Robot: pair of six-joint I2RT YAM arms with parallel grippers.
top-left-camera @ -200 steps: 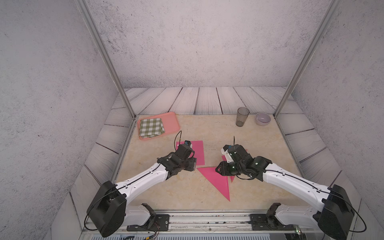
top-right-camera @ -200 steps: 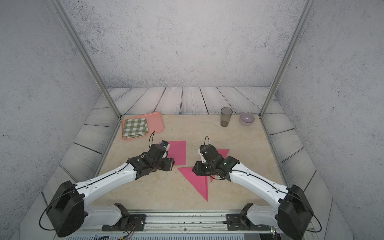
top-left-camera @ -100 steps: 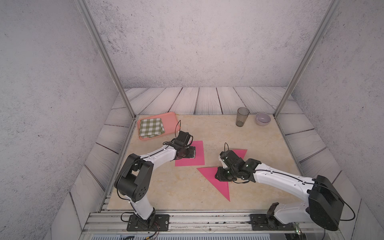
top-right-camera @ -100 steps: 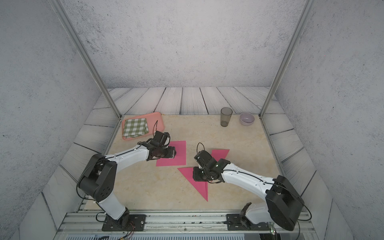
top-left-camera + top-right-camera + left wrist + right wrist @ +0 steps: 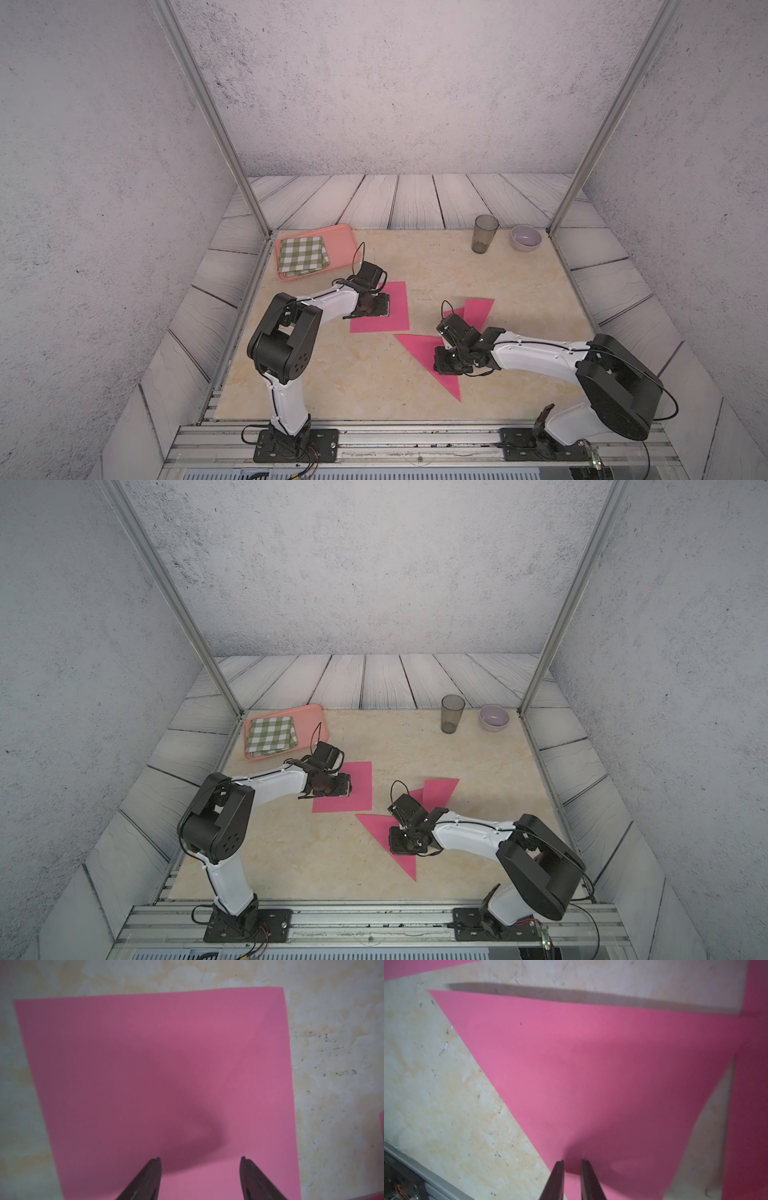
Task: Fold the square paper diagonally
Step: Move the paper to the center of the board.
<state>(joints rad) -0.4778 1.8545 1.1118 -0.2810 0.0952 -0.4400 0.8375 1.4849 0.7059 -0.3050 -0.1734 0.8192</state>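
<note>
Where it lies, the pink paper [image 5: 398,306] is flat.

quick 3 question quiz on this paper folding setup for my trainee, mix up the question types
1. True or false: the left gripper hangs open over the flat square paper.
2. The cup and bowl stand: A far right, B near left, C on the square paper.
3. Fill in: the checked cloth lies on a pink ____.
Key: 1 true; 2 A; 3 tray.
</note>
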